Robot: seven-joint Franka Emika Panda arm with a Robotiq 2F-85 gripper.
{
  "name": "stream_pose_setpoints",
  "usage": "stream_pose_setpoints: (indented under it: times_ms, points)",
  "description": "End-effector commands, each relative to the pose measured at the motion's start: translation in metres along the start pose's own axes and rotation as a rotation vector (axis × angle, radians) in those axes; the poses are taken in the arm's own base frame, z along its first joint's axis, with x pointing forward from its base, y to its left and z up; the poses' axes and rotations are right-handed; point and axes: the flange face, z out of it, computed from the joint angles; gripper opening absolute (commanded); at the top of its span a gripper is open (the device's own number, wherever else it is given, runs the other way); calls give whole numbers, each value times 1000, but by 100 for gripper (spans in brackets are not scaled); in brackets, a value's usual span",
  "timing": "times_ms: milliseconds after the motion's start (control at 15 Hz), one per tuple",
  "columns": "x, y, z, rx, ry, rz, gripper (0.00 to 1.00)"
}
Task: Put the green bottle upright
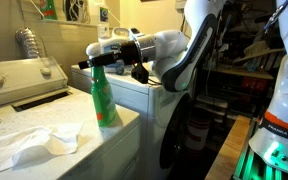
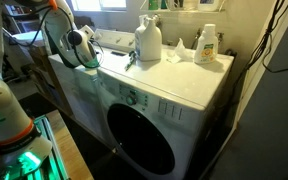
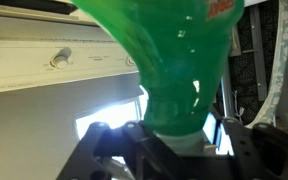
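The green bottle stands upright on the white washer top, with its base on the surface near the front corner. My gripper reaches in sideways and is opening around the bottle's neck, just below the cap. In the wrist view the green bottle fills the upper frame, and its neck sits between my gripper's two black fingers. In an exterior view only a bit of green shows under the gripper.
A crumpled white cloth lies on the washer top near the bottle. A white jug and a detergent bottle stand on the neighbouring front-loader. The control panel with knobs rises behind.
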Motion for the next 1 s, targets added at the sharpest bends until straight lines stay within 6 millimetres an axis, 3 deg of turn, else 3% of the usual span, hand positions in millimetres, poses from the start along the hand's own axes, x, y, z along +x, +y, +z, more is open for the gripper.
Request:
stream_pose_setpoints:
  times_ms: [0,200,933]
  points:
    - [8,2,-3,19,8,10,77]
    - [6,2,-2,22,-9,23,99]
    - [-13,-3,5,99,-168,44,100]
